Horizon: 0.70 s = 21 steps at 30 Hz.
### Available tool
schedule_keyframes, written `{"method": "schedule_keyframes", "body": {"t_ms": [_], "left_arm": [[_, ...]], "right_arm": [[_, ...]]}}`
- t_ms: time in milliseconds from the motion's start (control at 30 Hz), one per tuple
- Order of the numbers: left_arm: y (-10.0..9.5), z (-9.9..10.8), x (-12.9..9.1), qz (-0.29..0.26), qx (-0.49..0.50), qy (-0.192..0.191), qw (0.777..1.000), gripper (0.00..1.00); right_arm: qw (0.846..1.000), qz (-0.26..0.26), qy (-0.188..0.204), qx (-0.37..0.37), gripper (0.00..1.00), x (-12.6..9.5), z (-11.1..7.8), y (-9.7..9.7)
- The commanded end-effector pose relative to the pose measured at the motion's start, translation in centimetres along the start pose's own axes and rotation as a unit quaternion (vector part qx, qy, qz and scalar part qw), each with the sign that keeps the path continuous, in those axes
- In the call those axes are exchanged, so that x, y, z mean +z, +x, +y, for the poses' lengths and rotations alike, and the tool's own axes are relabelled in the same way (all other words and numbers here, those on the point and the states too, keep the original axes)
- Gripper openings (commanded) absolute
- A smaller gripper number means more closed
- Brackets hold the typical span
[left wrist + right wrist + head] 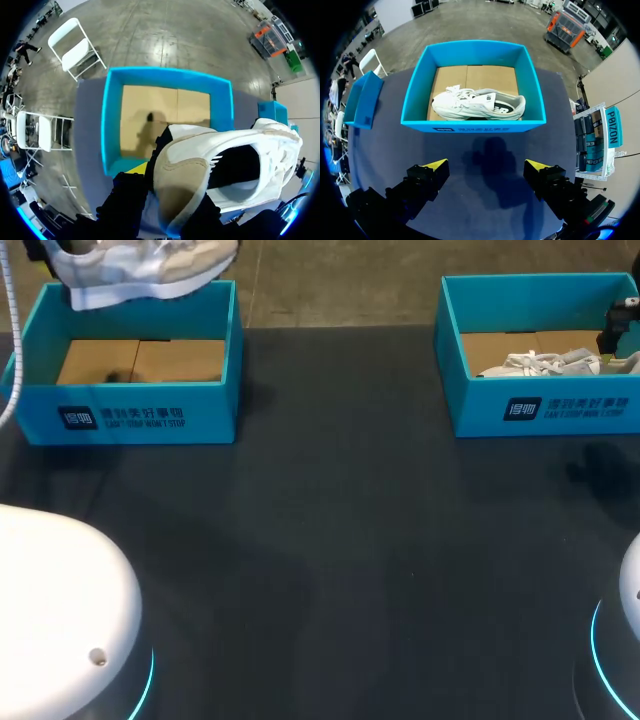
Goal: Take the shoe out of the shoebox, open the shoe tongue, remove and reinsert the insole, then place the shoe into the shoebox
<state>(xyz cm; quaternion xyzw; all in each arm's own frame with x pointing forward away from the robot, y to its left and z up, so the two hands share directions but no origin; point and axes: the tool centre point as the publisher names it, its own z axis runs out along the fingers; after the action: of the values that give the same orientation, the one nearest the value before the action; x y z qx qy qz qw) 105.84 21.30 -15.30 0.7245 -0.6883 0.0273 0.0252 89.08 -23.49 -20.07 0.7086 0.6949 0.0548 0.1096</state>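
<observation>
**Shoe held above the left box, right arm idle**

At the far left, the left end effector (165,197) pinches the shoe (140,270) by its heel end. The shoe hangs in the air over the left box (130,415), whose cardboard floor is bare. In the left wrist view the shoe's opening faces the camera. One yellow tip shows beside the heel and the other is hidden behind the upper.

The shoe looks light, with a soft mesh-and-leather upper on a firmer sole. The heel counter is probably the stiffest place to hold it, while the tongue and laces will likely flop and give under a pinch. The insole should be thin and bendy, best taken at its heel edge.

The dark bench (330,540) lies between the boxes. At the right, a second shoe (477,104) sits upright inside the right box (545,410). The right end effector (487,175) hovers over the bench in front of that box, its fingers spread wide and holding nothing.
</observation>
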Motion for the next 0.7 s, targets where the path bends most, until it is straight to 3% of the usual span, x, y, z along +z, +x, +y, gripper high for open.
{"method": "schedule_keyframes", "body": {"t_ms": [33,233,700], "left_arm": [[2.5,3.3,-0.2,-0.009,-0.005,0.009,1.000,0.00],[6.2,6.5,0.1,-0.006,-0.006,0.010,1.000,0.00],[14.8,14.2,1.9,0.005,0.016,-0.036,0.999,0.00]], "right_arm": [[1.000,0.000,-0.001,0.000,1.00,0.0,-0.1,0.0],[1.000,0.000,-0.001,0.000,1.00,0.0,-0.1,0.0],[1.000,0.000,-0.001,0.000,1.00,0.0,-0.1,0.0]]}}
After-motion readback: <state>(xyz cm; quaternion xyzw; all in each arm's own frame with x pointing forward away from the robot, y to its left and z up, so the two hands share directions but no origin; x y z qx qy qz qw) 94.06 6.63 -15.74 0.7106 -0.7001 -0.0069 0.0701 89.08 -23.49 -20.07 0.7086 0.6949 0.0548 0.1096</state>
